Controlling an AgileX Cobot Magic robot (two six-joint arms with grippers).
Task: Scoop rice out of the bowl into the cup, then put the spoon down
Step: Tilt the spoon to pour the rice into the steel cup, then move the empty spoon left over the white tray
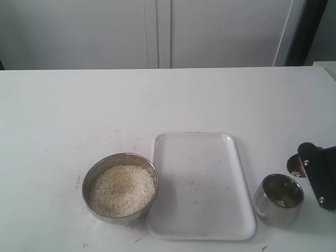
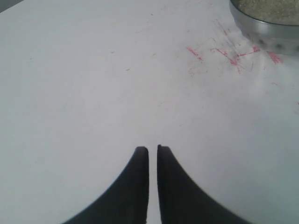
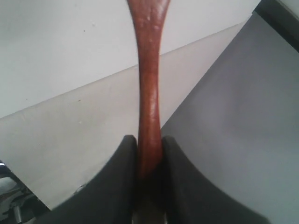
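The dull metal bowl [image 1: 94, 178] stands at the front left of the table, holding a mound of off-white rice [image 1: 122, 190]. At the front right stands the small shiny cup [image 1: 279, 198]. My right gripper [image 1: 311, 160] enters from the right edge just behind the cup. It is shut on the reddish-brown spoon [image 3: 149, 93], whose handle runs out between the fingers [image 3: 122, 161]. A bit of the spoon's scoop [image 1: 294, 166] shows beside the gripper. My left gripper [image 2: 153, 148] is slightly open with nothing in it, over bare table near the bowl [image 2: 266, 28]. It is out of the exterior view.
A white rectangular tray [image 1: 231, 157] lies between bowl and cup, with nothing on it. Red scratch marks [image 2: 233, 56] stain the table beside the bowl. White cabinet doors [image 1: 157, 31] stand behind the table's far edge.
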